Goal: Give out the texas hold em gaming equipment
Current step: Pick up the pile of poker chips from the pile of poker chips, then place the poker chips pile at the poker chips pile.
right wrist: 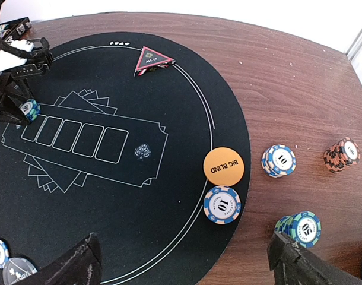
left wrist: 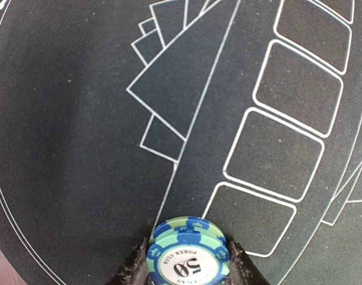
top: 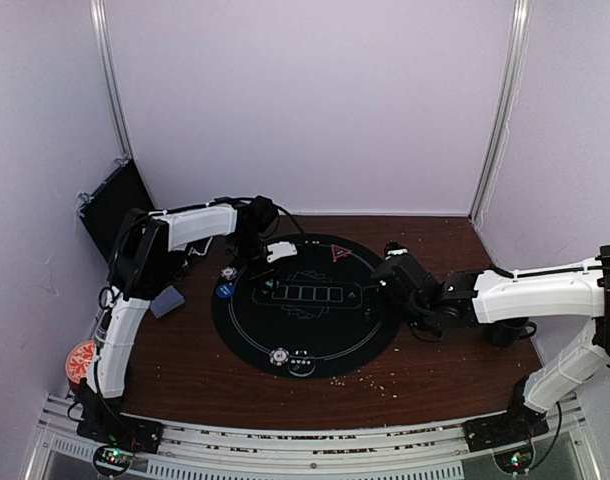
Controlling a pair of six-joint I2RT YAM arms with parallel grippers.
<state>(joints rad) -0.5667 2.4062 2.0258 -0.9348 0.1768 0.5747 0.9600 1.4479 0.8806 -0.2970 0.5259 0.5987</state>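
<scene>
My left gripper (left wrist: 189, 270) is clamped on the teal chips (left wrist: 189, 249) between its jaws, so I'd lower them flat onto the mat (left wrist: 68, 148) just ahead before releasing; my right gripper (right wrist: 182, 252) hangs wide and empty.

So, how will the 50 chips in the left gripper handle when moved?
Probably rigid: the 50 chips show no flex between the left gripper's fingers. They look stacked, so one might slide off. Released on edge, they could roll.
</scene>
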